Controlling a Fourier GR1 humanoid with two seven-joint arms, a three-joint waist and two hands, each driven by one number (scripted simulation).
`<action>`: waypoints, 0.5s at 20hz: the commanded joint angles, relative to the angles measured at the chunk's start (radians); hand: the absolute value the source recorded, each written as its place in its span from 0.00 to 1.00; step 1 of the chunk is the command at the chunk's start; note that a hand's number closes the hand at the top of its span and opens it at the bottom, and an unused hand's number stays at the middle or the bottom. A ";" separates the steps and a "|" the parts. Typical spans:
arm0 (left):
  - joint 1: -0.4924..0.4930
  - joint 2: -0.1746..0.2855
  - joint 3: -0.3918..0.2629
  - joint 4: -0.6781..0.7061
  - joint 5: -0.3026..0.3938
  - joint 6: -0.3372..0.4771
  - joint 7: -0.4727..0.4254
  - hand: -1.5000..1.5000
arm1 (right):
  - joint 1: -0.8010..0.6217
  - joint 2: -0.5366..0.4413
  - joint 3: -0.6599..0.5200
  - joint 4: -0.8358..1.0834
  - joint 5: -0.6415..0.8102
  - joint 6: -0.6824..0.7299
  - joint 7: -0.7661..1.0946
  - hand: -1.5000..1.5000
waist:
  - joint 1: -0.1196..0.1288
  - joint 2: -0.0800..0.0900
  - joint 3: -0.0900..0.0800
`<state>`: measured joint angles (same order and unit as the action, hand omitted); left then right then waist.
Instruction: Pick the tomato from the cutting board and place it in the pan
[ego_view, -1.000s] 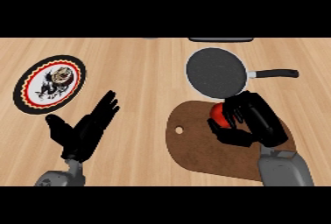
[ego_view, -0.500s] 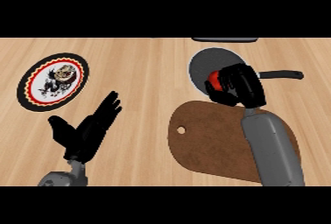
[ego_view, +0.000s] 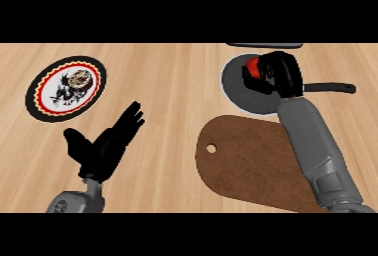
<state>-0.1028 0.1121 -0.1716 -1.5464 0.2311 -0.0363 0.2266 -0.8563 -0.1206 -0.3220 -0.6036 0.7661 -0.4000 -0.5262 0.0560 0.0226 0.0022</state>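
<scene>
Underneath everything you have the wooden counter (ego_view: 170, 70), running the full width of the head view. Next in size is the brown cutting board (ego_view: 244, 165), near right, with a hanging hole toward its left edge and nothing on it that you can see. The right forearm (ego_view: 314, 140) crosses the board's right side, reaching far.

Pan (ego_view: 238, 95): dark, round, far right, just beyond the board's far edge. Its handle (ego_view: 332, 88) sticks out to the right.

Plate (ego_view: 35, 97): patterned, far left, well apart from the pan. No part of this job.

Left hand (ego_view: 100, 147): near left, fingers straight and spread, holding nothing, at rest. It is well apart from the pan, so count it out.

Right hand (ego_view: 280, 75): over the pan's far right part, fingers curled round the tomato (ego_view: 253, 66). Only a red patch shows at the hand's left side; the fingers hide the rest.

Relation to watch: the tomato sits on the hand's left, and the pan's floor spreads below and to the near left of it. From this steep view you cannot tell how high the tomato hangs over the pan, or whether it touches.

Judgement: the tomato is off the board and only the release is left. You would want it over the pan's middle rather than its far rim before the fingers uncurl, since a round fruit may roll. It is round, so its long axis hardly matters.
</scene>
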 joint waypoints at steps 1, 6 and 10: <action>-0.041 -0.044 -0.017 0.039 -0.024 0.031 -0.005 0.50 | -0.087 -0.050 -0.061 0.174 -0.031 -0.049 -0.091 1.00 | 0.008 0.008 0.001; -0.041 -0.030 -0.013 0.020 -0.010 0.004 -0.006 0.50 | -0.121 -0.118 0.015 0.322 0.112 -0.061 0.091 0.00 | 0.042 0.023 -0.002; -0.040 -0.025 -0.036 -0.009 -0.006 -0.020 0.013 0.50 | -0.150 -0.120 0.016 0.400 0.117 -0.025 0.100 0.00 | 0.060 0.026 0.002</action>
<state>-0.1308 0.0934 -0.1878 -1.5421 0.2301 -0.0495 0.2295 -0.9823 -0.2330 -0.3198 -0.2847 0.8504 -0.4234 -0.4683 0.0971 0.0408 0.0021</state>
